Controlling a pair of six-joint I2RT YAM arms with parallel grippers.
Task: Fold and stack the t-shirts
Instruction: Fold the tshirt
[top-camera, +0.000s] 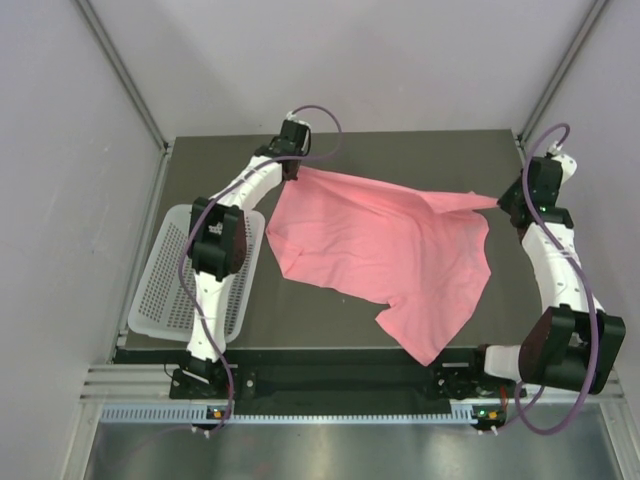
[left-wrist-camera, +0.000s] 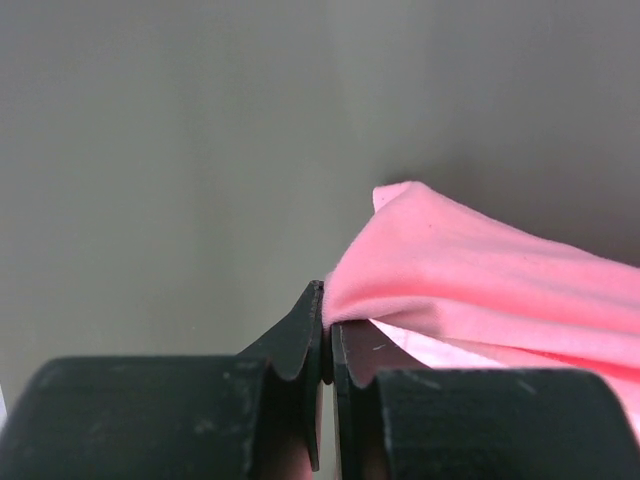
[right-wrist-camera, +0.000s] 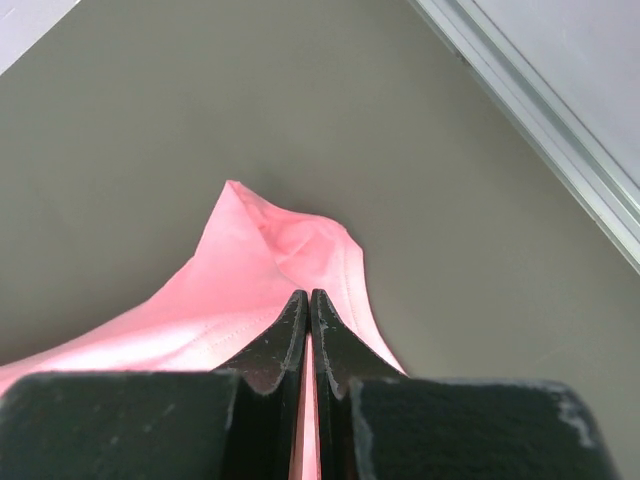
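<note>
Left gripper: jaws pinch a shirt corner, far left of table.
Right gripper: jaws pinch another corner, right edge.
Shirt: mid-table, pulled between both, probably to flatten before folding.

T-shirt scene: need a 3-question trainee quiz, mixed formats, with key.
1. True or false: the left gripper and the right gripper are both shut on the t-shirt.
2. Where is the basket? A) at the left side of the table; B) at its right side; C) on top of the t-shirt.
3. How many t-shirts are in view?

Key: 1 true; 2 A; 3 one.
</note>
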